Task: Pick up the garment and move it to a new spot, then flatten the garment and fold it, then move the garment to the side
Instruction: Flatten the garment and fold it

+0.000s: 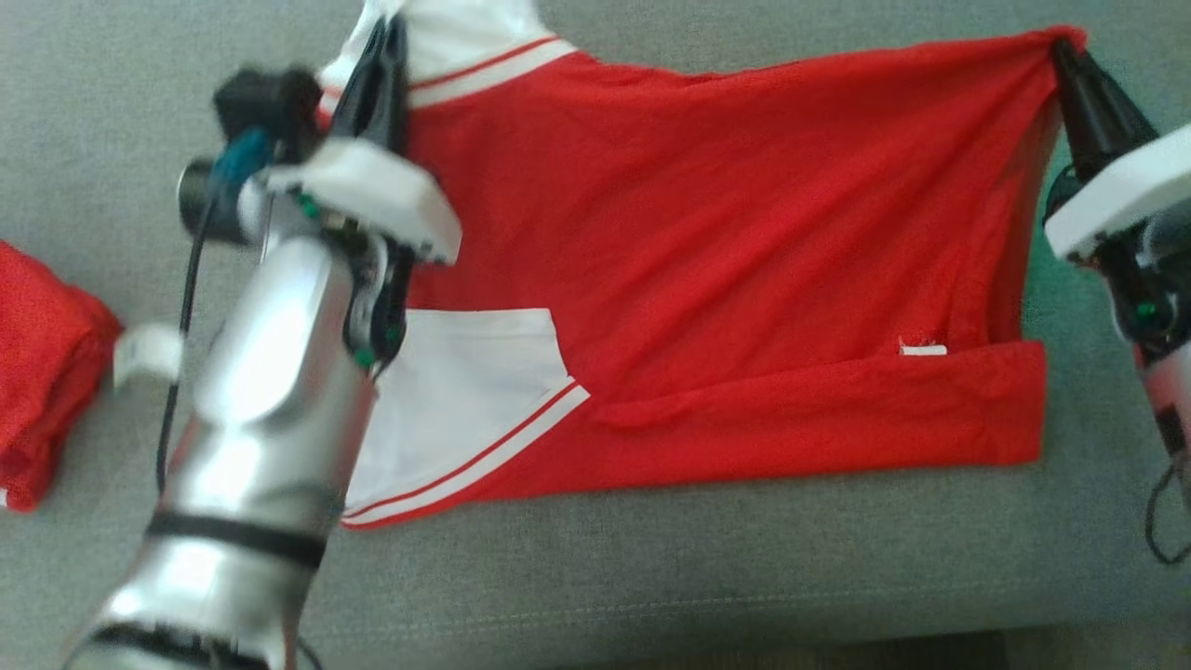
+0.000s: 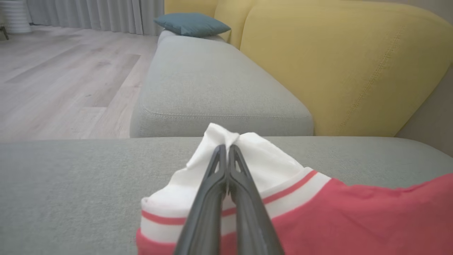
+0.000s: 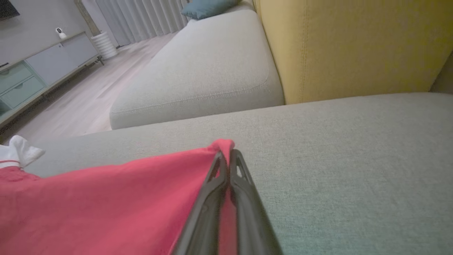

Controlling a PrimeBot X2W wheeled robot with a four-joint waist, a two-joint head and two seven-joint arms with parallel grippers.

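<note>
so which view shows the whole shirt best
Head view: the shirt lies spread across the cushion, nearly all in frame. The left wrist view gives its white sleeve pinched in the left end effector; the right wrist view, a red corner in the right end effector.

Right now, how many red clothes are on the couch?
2. A red shirt with white striped sleeves is spread centrally; a folded red fabric bundle sits at the head view's left edge, cropped. Others may hide.

Silver forearm (image 1: 260, 372), white wrist housing (image 1: 372, 195); dark fingers (image 1: 377, 79), black cables (image 1: 189, 279)
</note>
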